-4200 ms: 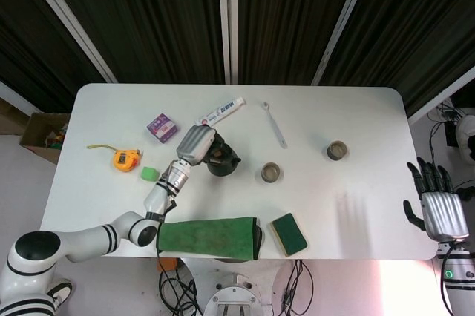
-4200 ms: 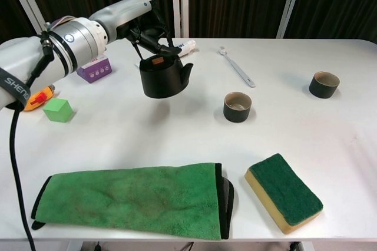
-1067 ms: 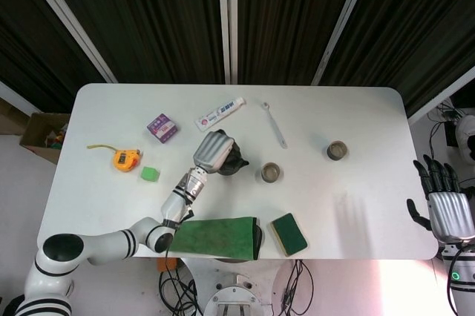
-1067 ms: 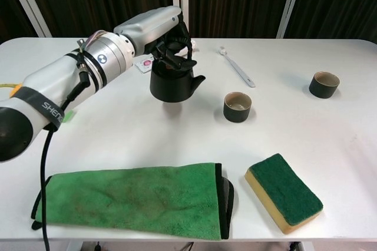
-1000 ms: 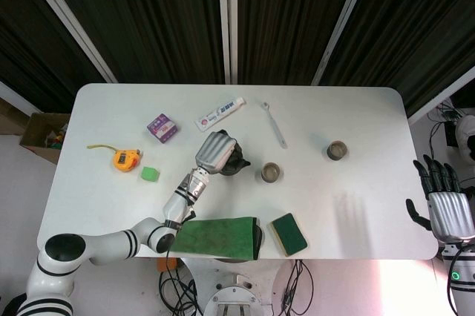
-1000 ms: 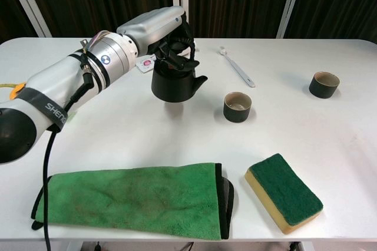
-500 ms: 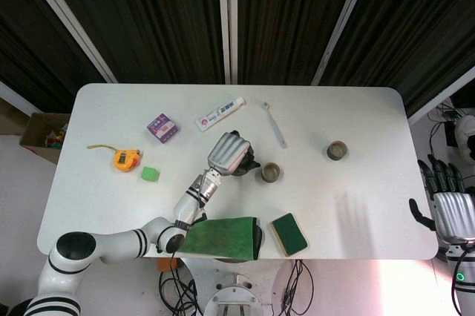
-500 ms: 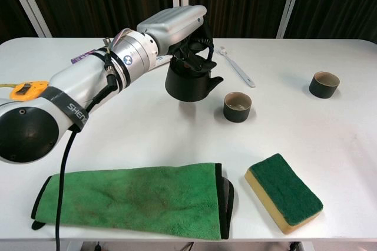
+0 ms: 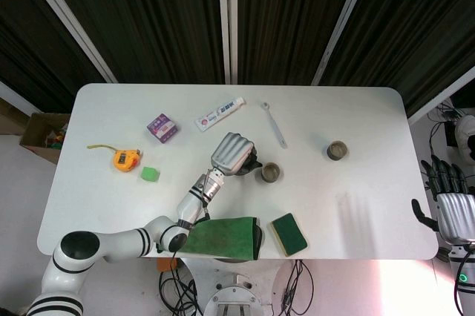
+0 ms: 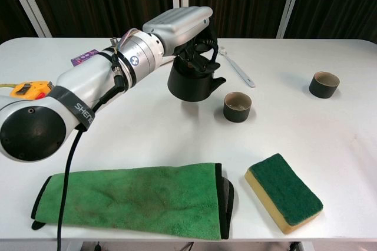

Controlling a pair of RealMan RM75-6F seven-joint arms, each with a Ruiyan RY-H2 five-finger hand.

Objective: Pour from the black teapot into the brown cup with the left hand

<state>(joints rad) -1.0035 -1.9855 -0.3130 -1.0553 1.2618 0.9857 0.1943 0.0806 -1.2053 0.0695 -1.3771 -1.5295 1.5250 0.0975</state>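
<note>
black teapot (image 10: 191, 83), gripped by the left hand (image 10: 182, 27), has swung closer to the brown cup (image 10: 237, 106), spout now tipping toward it. cup's inside looks pale, contents unclear. right hand (image 9: 453, 208) idles, fingers spread.

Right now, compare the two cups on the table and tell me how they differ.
The near cup stands beside the black teapot, which the left hand holds lifted with its spout toward it; the far cup stands alone toward the table's right. The near cup shows a paler inside. Both are dark, round, upright and open-topped.
</note>
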